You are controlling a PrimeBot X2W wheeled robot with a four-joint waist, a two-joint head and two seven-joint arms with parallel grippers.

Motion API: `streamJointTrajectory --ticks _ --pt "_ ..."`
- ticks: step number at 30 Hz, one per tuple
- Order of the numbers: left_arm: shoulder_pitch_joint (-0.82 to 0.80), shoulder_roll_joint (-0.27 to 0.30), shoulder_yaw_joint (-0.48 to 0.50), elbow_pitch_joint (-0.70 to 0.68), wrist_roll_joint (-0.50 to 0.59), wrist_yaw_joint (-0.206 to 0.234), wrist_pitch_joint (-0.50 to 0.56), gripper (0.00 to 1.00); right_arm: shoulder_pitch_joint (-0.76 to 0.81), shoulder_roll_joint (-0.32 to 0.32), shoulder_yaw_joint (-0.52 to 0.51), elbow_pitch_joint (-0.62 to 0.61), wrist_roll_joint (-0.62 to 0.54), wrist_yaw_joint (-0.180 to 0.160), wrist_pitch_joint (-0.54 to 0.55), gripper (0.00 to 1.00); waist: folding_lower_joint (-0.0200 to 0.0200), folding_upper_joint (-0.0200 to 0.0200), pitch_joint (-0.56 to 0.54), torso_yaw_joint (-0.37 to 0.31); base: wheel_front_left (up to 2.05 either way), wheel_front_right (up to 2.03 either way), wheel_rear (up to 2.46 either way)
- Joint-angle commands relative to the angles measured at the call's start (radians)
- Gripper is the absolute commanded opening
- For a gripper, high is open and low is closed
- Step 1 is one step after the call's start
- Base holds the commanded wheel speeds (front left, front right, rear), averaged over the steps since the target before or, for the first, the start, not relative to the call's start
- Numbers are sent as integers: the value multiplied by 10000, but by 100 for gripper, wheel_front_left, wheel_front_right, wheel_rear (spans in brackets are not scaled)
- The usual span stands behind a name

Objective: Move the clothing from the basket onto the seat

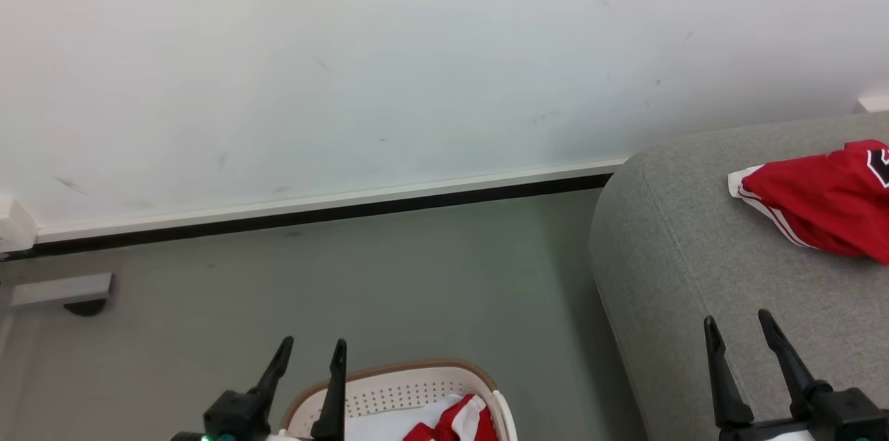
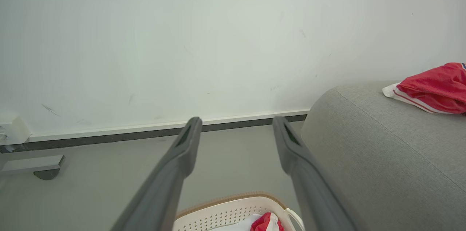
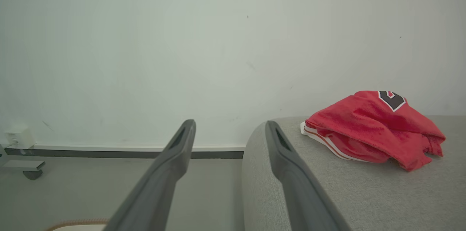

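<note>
- A white wall (image 1: 347, 45), lightly scuffed, fills the upper half of the head view.
- A grey floor (image 1: 417, 274) runs from the wall toward the robot, between the seat and a trolley foot.
- The seat (image 1: 680, 274), grey woven fabric with a rounded edge and a seam, stands on the right, its corner close to the wall.
- A skirting (image 1: 347, 208), white above a dark strip, lines the foot of the wall and ends behind the seat.
- The basket (image 1: 389, 385), cream with perforated walls and a brown rim, sits on the floor at the bottom edge, just left of the seat.
- A red garment (image 1: 819, 208) with white striped trim and a black-and-white emblem lies crumpled on top of the seat, toward its far right.
- More clothing (image 1: 462, 420), red with white, lies inside the basket against its right wall, beside a white cloth.
- The left gripper (image 1: 314, 342) hangs at the basket's left rim, jaws spread and empty; its wrist view looks over the basket's far rim to the wall.
- The right gripper (image 1: 736, 317) hangs over the near part of the seat, jaws spread and empty, well apart from the garment.
- A grey trolley foot (image 1: 62, 290) rests on the floor at far left, near the skirting.
- A small white box (image 1: 14, 226) sits against the wall above that foot.
</note>
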Motion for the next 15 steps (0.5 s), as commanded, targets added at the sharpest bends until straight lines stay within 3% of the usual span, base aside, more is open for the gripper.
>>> streamJointTrajectory --ticks 1,15 --pt "226 -72 131 -60 206 -72 -6 100 228 14 -7 56 -40 -25 -1 100 2 -1 -90 60 0 0 0" --pt "642 -557 968 -1 846 -655 -7 100 382 204 119 247 0 -24 -1 100 2 -1 -281 245 0 0 0"
